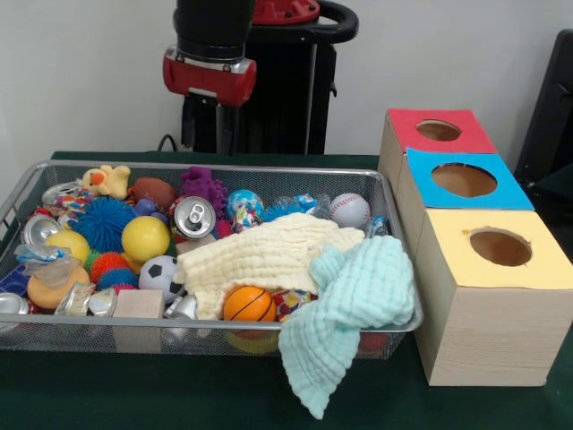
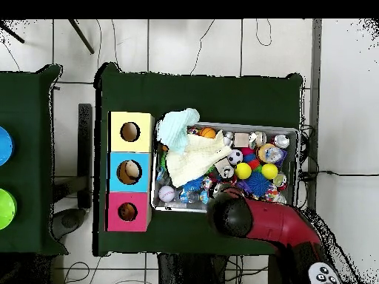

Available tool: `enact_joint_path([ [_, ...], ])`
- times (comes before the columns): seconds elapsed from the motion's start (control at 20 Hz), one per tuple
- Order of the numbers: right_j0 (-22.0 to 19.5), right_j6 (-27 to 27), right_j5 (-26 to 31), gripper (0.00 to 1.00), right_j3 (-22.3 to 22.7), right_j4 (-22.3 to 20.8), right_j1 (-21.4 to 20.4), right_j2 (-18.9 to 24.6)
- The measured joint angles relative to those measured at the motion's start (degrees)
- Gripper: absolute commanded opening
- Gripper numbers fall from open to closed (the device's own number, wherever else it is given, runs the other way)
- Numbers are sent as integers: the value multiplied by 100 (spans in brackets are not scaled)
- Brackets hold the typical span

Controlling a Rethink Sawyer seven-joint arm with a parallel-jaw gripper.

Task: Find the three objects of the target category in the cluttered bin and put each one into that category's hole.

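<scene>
The silver wire-mesh bin (image 1: pixel 269 167) fills the left and middle of the table; it also shows in the overhead view (image 2: pixel 297 164). A yellow plush duck (image 1: pixel 107 180) lies in its far left corner. The teddy bear and the orange striped toy are hidden. The red-topped box's hole (image 1: pixel 438 130) is at the far right, farthest from the camera; in the overhead view it (image 2: pixel 127 212) is at the lower left. My gripper (image 1: pixel 218 134) hangs behind the bin's far rim, dark against the pedestal. In the overhead view the arm (image 2: pixel 252 218) covers it.
A cream cloth (image 1: pixel 269 255) and a mint cloth (image 1: pixel 349 313) cover the bin's right half; the mint one hangs over the front rim. Balls, cans (image 1: pixel 194 217) and an orange basketball (image 1: pixel 248 304) crowd the rest. The blue hole (image 1: pixel 464 180) and the yellow hole (image 1: pixel 500 247) lie nearer.
</scene>
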Motion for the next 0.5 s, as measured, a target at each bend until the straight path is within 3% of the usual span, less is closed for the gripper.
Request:
enact_joint_path([
  [0.5,-642,-1,15,100,-23,-355,1,375],
])
